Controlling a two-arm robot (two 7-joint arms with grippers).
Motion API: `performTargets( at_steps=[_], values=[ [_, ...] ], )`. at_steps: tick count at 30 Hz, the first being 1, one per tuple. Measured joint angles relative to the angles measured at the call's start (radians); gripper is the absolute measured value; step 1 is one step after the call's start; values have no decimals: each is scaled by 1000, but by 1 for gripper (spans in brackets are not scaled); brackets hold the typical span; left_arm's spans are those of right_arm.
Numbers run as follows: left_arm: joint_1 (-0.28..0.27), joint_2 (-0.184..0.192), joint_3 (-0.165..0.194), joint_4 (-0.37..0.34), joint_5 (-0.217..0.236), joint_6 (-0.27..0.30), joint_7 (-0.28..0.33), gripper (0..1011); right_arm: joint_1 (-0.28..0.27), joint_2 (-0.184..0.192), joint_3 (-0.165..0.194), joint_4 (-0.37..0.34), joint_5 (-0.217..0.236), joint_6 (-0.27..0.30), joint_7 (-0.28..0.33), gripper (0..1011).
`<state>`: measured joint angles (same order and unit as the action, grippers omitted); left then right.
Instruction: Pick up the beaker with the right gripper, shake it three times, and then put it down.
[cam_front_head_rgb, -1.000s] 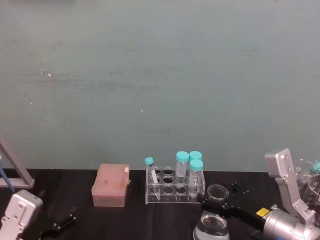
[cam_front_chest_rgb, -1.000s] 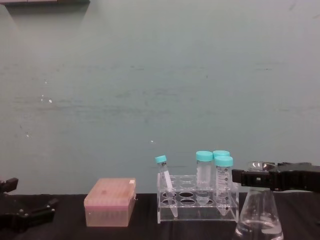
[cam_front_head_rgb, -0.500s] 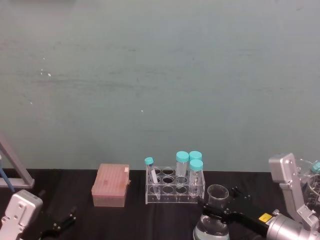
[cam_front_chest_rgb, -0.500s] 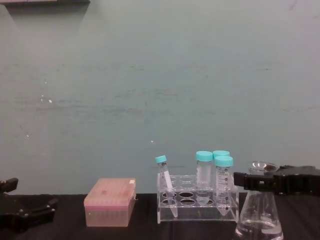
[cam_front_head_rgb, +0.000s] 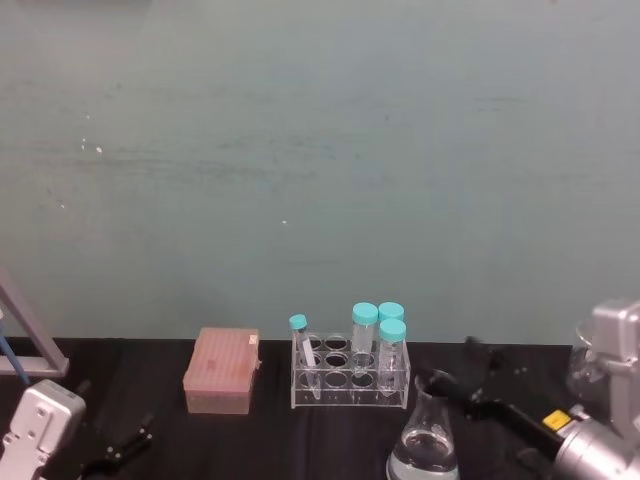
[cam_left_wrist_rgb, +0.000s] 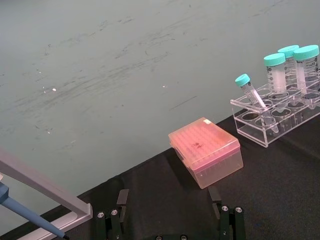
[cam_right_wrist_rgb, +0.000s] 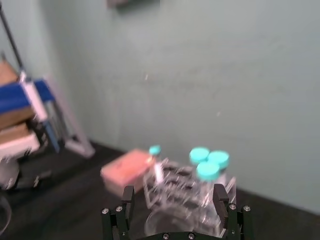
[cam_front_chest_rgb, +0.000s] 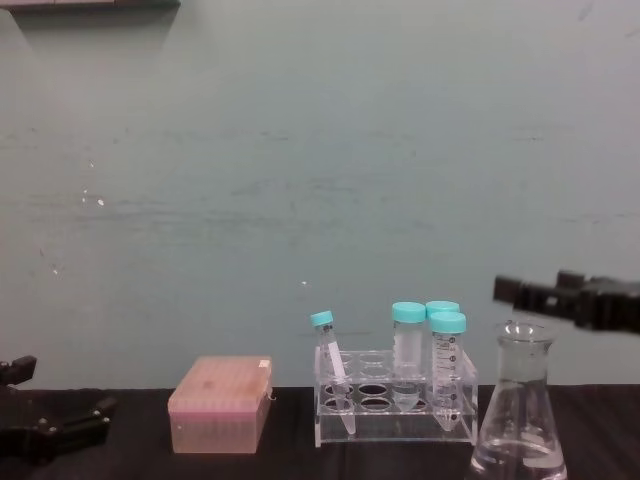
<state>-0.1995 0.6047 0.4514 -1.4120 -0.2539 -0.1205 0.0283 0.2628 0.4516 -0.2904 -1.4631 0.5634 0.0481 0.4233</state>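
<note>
The beaker (cam_front_head_rgb: 424, 444) is a clear conical flask holding clear liquid. It stands upright on the black table, just right of the tube rack, and also shows in the chest view as the beaker (cam_front_chest_rgb: 520, 420). My right gripper (cam_front_head_rgb: 458, 368) is open and hangs a little above and to the right of the flask's rim, touching nothing. The chest view has the right gripper (cam_front_chest_rgb: 510, 292) above the rim. From the wrist, the right gripper (cam_right_wrist_rgb: 174, 192) has its fingers wide apart with the blurred rim below. The left gripper (cam_front_head_rgb: 122, 449) rests open at the near left.
A clear rack (cam_front_head_rgb: 350, 380) holds several teal-capped tubes left of the flask. Further left sits a pink tip box (cam_front_head_rgb: 222, 370), and a pipette stand (cam_front_head_rgb: 25, 335) is at the left edge. Other glassware (cam_front_head_rgb: 592, 365) stands at the far right.
The right gripper has moved away from the flask's neck and risen up and to the right. The flask stays standing on the table. The left arm has not moved.
</note>
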Motion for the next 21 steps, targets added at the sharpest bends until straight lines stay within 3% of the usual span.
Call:
performTargets(
  at_steps=[3,7,8,11,14,21],
  values=[
    [0,0,0,0,0,0,0,1000,-19,-20,35,-11,-12,-71,-55,1000],
    [0,0,0,0,0,0,0,1000,-36,-48,77,-17,-98,-157,-178,1000],
    [0,0,0,0,0,0,0,1000,-40,-58,92,-15,-144,-181,-240,1000],
    [0,0,0,0,0,0,0,1000,-48,-68,114,-4,-204,-191,-319,1000],
    [0,0,0,0,0,0,0,1000,-60,-68,128,6,-230,-184,-349,1000],
    [0,0,0,0,0,0,0,1000,-98,-63,146,18,-235,-150,-337,1000]
  ],
)
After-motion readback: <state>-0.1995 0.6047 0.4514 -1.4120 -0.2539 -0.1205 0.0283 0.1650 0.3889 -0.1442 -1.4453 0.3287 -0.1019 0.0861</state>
